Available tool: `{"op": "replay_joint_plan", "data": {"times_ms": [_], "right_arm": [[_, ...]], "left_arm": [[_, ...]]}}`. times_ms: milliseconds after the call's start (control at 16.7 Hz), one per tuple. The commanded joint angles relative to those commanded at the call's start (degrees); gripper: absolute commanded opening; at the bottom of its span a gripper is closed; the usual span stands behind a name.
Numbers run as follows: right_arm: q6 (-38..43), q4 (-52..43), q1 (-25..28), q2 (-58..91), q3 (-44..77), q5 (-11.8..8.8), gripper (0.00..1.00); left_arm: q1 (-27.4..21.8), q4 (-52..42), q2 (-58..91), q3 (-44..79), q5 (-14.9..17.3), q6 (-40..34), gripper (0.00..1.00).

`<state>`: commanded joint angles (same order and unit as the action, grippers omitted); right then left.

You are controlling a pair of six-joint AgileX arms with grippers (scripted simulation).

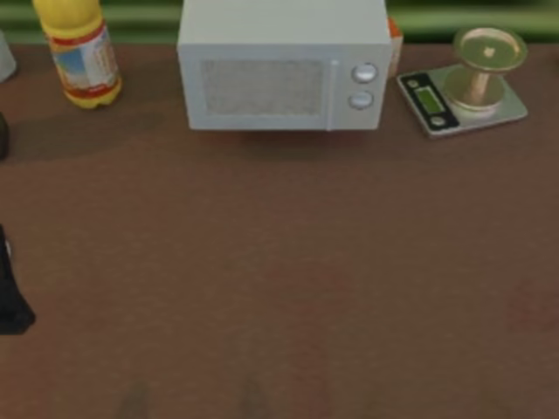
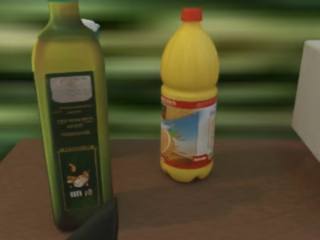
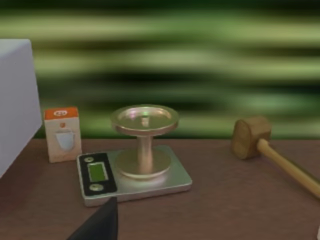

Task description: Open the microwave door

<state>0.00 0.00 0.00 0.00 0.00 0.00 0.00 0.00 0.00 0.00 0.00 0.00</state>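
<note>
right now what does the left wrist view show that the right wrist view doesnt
Only the left wrist view shows the green oil bottle and the yellow juice bottle, both upright on the table.

Only the right wrist view shows the scale carrying a gold stand, a small orange-topped box and a wooden mallet.

Both show the brown table, the blurred green backdrop, a white edge of the microwave, and a dark fingertip of that arm's own hand at the frame's lower edge.
</note>
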Motion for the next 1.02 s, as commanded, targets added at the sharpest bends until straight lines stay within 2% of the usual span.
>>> {"op": "replay_joint_plan", "data": {"times_ms": [240,420,660,1020], "right_arm": [[0.0,0.0,0.0,0.0,0.0,0.0,1.0],[0.0,0.0,0.0,0.0,0.0,0.0,1.0],[0.0,0.0,0.0,0.0,0.0,0.0,1.0],[0.0,0.0,0.0,0.0,0.0,0.0,1.0]], "left_arm": [[-1.0,-0.3,1.8,1.5,-0.9,-0.4,1.0],[-4.8,-1.2,9.0,7.5,-4.3,-1.9,1.0],[-12.7,-2.1,26.9,21.2,-11.5,-6.0,1.0],[-27.3,-1.6,64.2,48.5,-24.4,-14.6,1.0]]}}
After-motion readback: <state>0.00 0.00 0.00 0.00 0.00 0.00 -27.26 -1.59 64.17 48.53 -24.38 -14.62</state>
